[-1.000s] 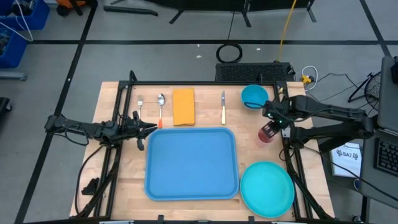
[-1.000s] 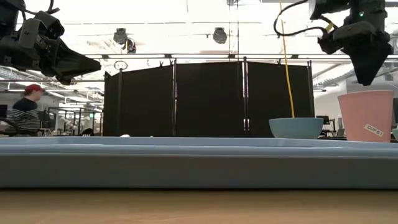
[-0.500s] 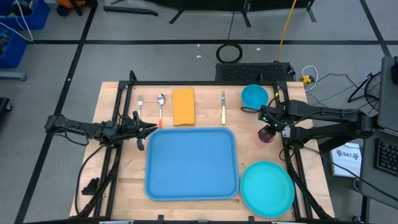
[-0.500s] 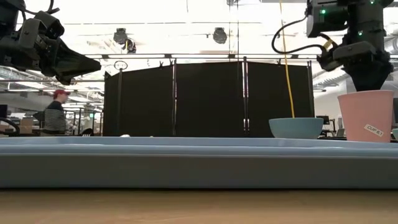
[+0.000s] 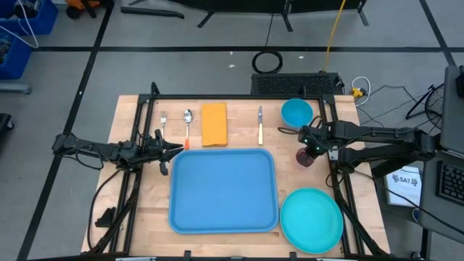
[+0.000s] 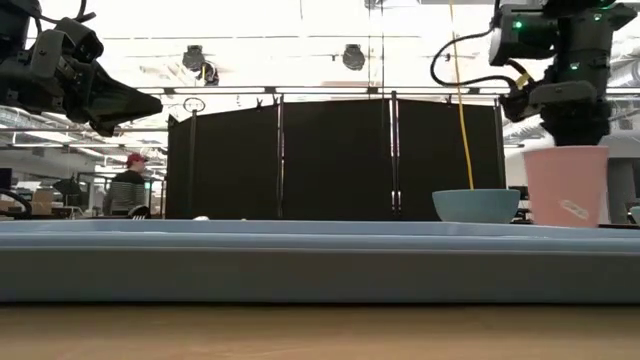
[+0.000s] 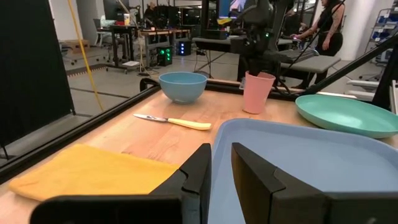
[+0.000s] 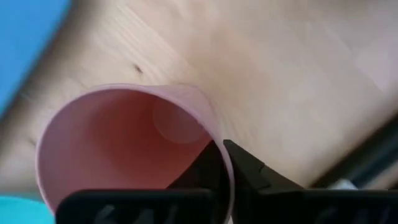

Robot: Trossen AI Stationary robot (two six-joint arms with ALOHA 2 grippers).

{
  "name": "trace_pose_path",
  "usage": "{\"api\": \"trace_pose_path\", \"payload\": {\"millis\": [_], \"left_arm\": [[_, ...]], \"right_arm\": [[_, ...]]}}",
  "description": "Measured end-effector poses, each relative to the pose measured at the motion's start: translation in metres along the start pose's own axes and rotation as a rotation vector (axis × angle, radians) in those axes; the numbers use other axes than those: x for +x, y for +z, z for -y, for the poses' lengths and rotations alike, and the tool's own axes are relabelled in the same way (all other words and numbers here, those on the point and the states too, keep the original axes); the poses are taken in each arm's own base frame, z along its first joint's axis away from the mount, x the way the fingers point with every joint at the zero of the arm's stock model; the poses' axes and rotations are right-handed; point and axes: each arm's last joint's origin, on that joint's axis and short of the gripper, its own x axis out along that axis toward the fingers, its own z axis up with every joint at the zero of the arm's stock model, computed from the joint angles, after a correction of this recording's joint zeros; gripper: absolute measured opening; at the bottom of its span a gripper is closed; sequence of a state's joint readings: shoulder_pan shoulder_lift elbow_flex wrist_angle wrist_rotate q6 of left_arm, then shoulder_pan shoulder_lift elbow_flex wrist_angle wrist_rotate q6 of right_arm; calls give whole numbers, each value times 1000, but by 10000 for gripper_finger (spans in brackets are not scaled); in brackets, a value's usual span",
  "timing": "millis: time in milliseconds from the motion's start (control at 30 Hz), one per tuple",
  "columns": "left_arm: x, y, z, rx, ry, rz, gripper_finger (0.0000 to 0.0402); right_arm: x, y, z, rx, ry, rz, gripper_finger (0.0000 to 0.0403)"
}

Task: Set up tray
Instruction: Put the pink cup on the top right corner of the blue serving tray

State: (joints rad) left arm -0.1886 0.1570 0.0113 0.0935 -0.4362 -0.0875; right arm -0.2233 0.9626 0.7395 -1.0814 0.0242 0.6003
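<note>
tray [image 5: 223, 191] flat | right end effector [image 8: 225, 163] apparently pinching pink cup [image 8: 127, 149] rim

The tray [image 5: 223, 191] looks like smooth blue plastic with a dull sheen. The table [image 5: 145, 217] is pale wood, grain showing, matt. The napkin [image 5: 214, 124] is soft yellow cloth, slightly rumpled. The cup [image 7: 257, 92] seems matt pink plastic, smooth inside. The bowl [image 7: 183, 86] and plate [image 5: 312, 220] are smooth, faintly glossy plastic. The knife [image 7: 171, 121] has a metal blade and a pale plastic handle. The spoon [image 5: 188, 116] and fork [image 5: 164, 119] look like shiny metal.
</note>
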Motion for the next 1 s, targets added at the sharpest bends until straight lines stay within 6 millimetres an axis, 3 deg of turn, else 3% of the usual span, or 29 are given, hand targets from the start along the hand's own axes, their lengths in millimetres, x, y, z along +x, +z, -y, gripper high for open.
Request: {"api": "trace_pose_path", "payload": {"millis": [233, 467, 700, 1000], "left_arm": [[0, 0, 0, 0, 0, 1, 67], [0, 0, 0, 2, 0, 0, 67], [0, 0, 0, 2, 0, 1, 67], [0, 1, 0, 0, 0, 6, 67]], "right_arm": [[-19, 13, -17, -50, 151, 199, 2], [-32, 35, -53, -148, 453, 440, 1], [-7, 49, -71, -201, 393, 315, 1], [2, 75, -92, -321, 249, 254, 0]]}}
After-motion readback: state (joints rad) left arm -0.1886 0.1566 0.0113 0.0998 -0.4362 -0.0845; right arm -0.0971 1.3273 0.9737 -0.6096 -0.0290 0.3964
